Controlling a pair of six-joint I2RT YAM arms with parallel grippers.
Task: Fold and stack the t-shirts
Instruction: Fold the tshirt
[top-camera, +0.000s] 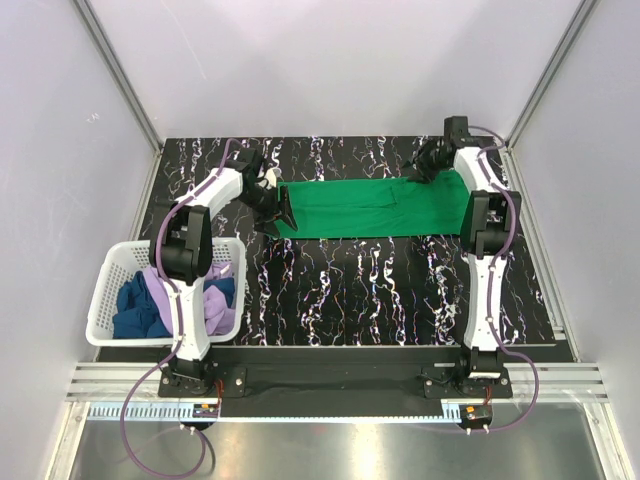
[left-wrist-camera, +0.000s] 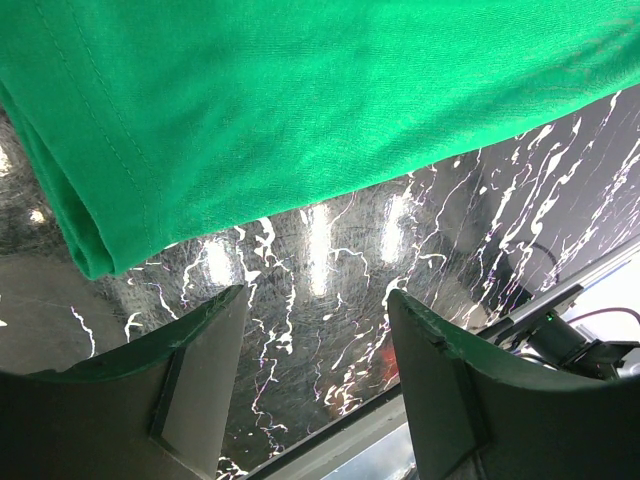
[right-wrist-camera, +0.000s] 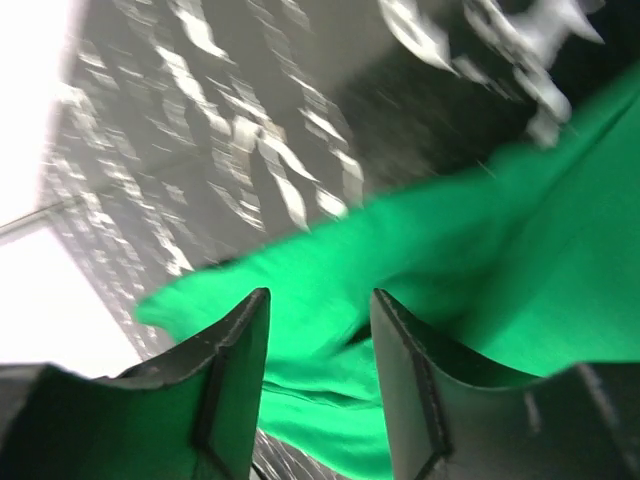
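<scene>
We see the green shirt lying flat on the far half of the table. It is narrowed into a long band, and its long axis runs left to right, across the reach of both arms. The left claw sits at the band's left end. The right claw sits a little right of its middle, near the far edge, so each arm is nearest its own end.

From the left wrist, the jaws stand wide apart with only bare table between them. The shirt's folded corner lies just ahead of the tips, not inside the gap. The right wrist view is blurred, but there too the jaws stand apart, with green cloth showing beyond the gap. We cannot tell whether they touch it.

The lilac shirt and the dark blue shirt lie bundled in the basket beside the left arm, well apart from the green one.

We judge the coming fold to run along that long axis, with one end carried over toward the other. For that, the left claw would need to move forward onto the corner ahead of it before closing.
</scene>
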